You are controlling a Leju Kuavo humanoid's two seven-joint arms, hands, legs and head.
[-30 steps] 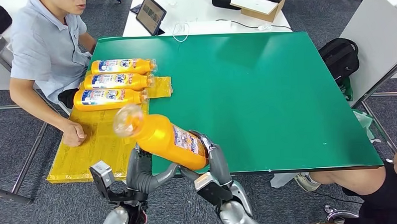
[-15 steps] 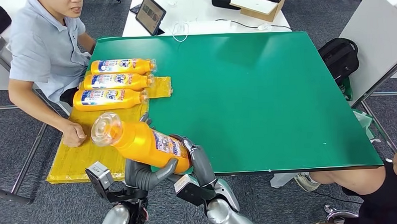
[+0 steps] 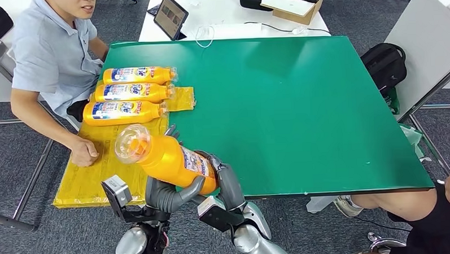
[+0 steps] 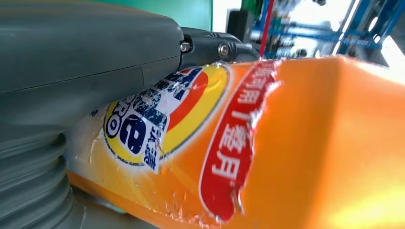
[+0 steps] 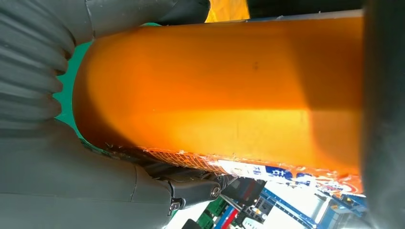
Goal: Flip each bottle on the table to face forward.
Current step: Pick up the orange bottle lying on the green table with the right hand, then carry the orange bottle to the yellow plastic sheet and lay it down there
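Bottle [image 3: 167,158]: held aloft over the table's [image 3: 301,113] near-left corner, gripped by left hand [image 3: 166,194] and right hand [image 3: 227,183] together; mid-flip, awaiting label-up placement beside three bottles [image 3: 132,92].

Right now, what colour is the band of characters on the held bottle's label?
Red with white characters, on the orange bottle; the left wrist view shows it best.

Three bottles [image 3: 132,92] lie side by side on the mat [image 3: 100,171] (table's [image 3: 301,113] left edge).

left hand [image 3: 167,192], right hand [image 3: 224,180], both seemingly gripping
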